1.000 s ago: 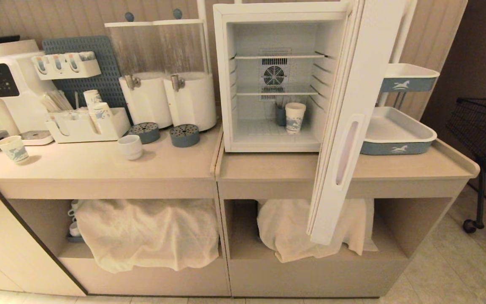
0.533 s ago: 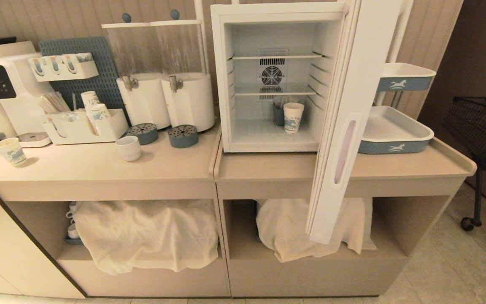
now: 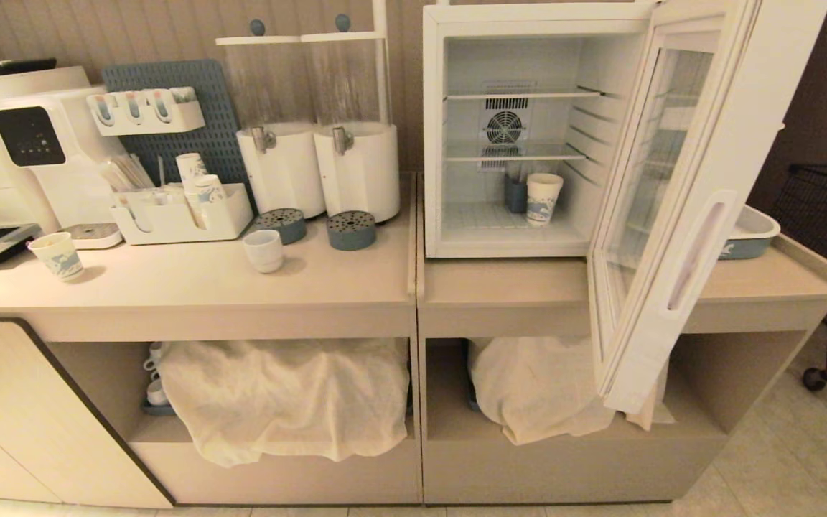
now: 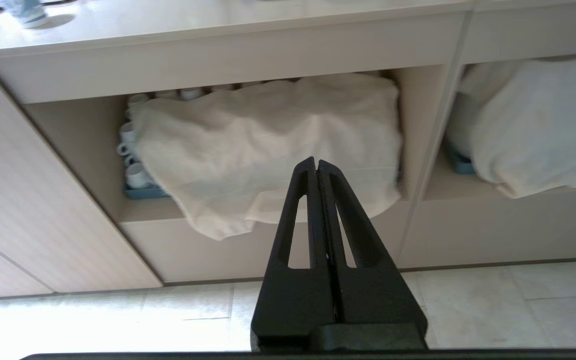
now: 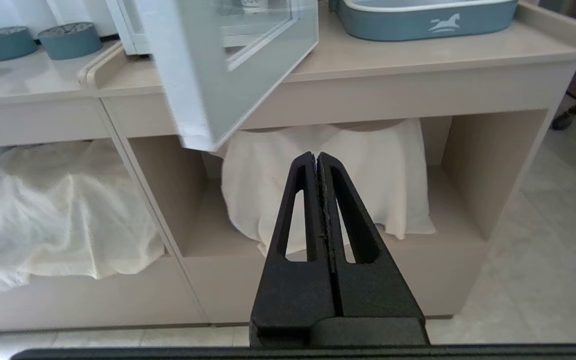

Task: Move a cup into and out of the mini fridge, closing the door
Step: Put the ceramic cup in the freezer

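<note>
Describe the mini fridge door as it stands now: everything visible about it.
The door is a clear glass pane in a wide white frame, plastic by its look, with a long recessed handle slot on its free edge. It stands wide open, hinged on the right side of the mini fridge, swung out past the counter's front edge. Nothing touches it; neither gripper is near.

Beige counter [image 3: 191,283] holds white cup [image 3: 263,250], patterned paper cup [image 3: 59,255], two dispensers [image 3: 316,169] (drip trays in front), organizer [image 3: 180,215], mini fridge [image 3: 521,129], blue tray [image 3: 747,237].
</note>
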Robot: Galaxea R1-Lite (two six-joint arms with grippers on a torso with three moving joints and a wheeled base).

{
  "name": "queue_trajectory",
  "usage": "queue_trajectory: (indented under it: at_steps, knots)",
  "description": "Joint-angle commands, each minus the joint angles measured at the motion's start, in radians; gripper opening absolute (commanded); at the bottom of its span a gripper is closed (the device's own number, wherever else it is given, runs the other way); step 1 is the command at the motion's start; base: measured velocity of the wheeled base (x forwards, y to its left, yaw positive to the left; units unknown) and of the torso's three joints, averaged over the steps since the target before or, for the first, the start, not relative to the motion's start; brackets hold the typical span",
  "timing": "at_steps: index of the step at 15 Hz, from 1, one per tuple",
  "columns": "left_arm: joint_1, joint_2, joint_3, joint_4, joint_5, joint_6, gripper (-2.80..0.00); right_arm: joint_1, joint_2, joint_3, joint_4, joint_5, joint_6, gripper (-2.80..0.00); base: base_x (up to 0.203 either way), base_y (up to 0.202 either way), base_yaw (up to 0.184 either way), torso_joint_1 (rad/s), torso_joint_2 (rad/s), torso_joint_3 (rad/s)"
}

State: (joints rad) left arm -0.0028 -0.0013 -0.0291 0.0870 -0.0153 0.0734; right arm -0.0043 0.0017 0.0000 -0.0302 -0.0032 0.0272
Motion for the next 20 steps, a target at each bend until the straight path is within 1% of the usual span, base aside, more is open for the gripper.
queue_trajectory:
  at_steps: [1, 20]
  knots:
    - [0.000, 0.001, 0.000, 0.000, 0.000, -0.001, -2.80, 0.000, 0.001, 0.015, -0.001, 0.000, 0.000, -2.80, 0.000, 0.195, 0.003, 0.003, 0.00, 0.000]
    - [0.000, 0.001, 0.000, 0.000, 0.002, -0.005, -2.80, 0.000, 0.001, 0.015, 0.000, 0.000, 0.000, -2.80, 0.000, 0.193, 0.000, 0.001, 0.00, 0.004]
